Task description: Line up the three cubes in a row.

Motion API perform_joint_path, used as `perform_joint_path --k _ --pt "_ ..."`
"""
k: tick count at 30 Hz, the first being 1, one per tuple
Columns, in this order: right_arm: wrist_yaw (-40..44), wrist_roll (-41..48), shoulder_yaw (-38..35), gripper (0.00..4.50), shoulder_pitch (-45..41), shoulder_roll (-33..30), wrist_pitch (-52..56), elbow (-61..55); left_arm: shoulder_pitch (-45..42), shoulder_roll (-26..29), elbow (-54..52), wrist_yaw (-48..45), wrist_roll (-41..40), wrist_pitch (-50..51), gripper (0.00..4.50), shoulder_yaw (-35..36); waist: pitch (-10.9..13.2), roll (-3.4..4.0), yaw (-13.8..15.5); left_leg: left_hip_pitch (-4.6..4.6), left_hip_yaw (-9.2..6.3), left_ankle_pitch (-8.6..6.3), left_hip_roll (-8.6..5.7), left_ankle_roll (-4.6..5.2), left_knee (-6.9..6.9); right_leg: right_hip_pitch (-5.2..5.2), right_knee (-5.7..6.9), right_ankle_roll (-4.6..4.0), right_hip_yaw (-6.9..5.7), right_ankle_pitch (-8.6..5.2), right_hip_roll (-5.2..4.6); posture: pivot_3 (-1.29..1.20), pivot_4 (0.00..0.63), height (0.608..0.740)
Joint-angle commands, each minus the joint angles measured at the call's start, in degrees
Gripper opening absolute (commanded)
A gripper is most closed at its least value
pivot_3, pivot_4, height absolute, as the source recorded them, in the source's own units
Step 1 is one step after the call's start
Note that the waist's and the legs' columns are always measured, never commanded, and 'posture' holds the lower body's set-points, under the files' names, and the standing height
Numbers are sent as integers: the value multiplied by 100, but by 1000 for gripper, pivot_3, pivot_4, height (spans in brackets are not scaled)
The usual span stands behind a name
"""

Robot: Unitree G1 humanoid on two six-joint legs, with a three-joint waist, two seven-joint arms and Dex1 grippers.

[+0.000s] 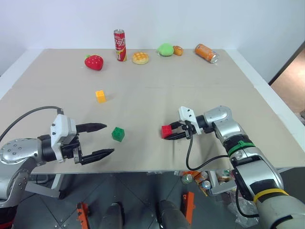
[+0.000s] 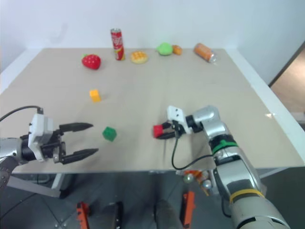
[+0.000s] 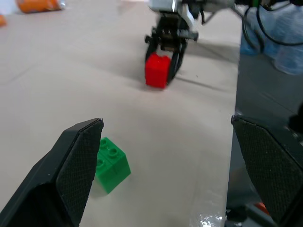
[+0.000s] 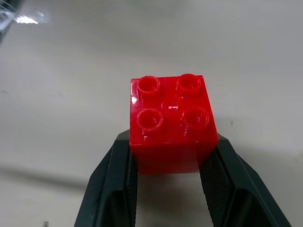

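Observation:
Three studded cubes sit on the beige table. The yellow-orange cube [image 1: 100,96] lies left of centre. Nearer the front edge is the green cube [image 1: 117,134], just right of my left gripper [image 1: 109,139]. That gripper is wide open and level, and in the left wrist view the green cube [image 3: 111,164] lies beside one finger [image 3: 78,165], not between the two. To the green cube's right, my right gripper [image 1: 167,133] is shut on the red cube [image 1: 166,130]. The right wrist view has the red cube [image 4: 170,123] clamped studs-up between both fingers [image 4: 110,189], low over the table.
Along the far side of the table [image 1: 238,95] stand a strawberry toy [image 1: 94,62], an upright red soda can [image 1: 119,45], a yellow bun [image 1: 140,57], a green toy [image 1: 165,49] and an orange can [image 1: 206,53] on its side. The table's front edge [image 1: 143,170] runs just below both grippers.

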Motion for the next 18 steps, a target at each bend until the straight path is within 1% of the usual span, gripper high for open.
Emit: perform_joint_path --k 1,5,11,12,13,17,18 --pt "-232 -121 -167 1278 -296 72 -173 441 69 89 -296 127 -211 92 4500 245 0 0 -15 3 0 0 1 0 1 3 0 -1 0 1 1 0 150 740" --pt "-297 -176 -232 1278 -429 92 -253 754 93 132 -363 195 -263 123 4500 232 0 0 -38 20 1 2 0 0 4 20 0 -5 0 5 0 0 150 740" --pt "-295 -265 -254 1278 -447 77 -312 925 40 108 -432 327 -292 154 4500 150 0 0 -44 21 2 2 0 0 5 22 0 -5 0 5 0 0 150 740" --pt "-306 -282 -252 1778 -455 84 -272 954 30 101 -437 345 -288 154 4500 129 0 0 -44 21 1 2 0 0 4 22 0 -4 0 4 0 0 150 740" --pt "-310 -300 -247 2381 -455 81 -289 974 12 91 -442 368 -286 156 4500 100 0 0 -44 21 1 2 0 -1 4 22 0 -4 0 4 0 0 150 740" --pt "-477 -428 -249 3612 -463 42 -387 1045 -73 8 -408 469 -236 125 4500 -19 0 0 -44 21 1 2 -1 -1 4 23 0 -3 0 4 -1 0 150 740" --pt "-530 -462 -260 3993 -457 22 -427 1033 -82 -11 -364 485 -217 114 4500 -41 0 0 -44 21 1 2 -1 -1 4 23 0 -3 0 3 -1 0 150 740"
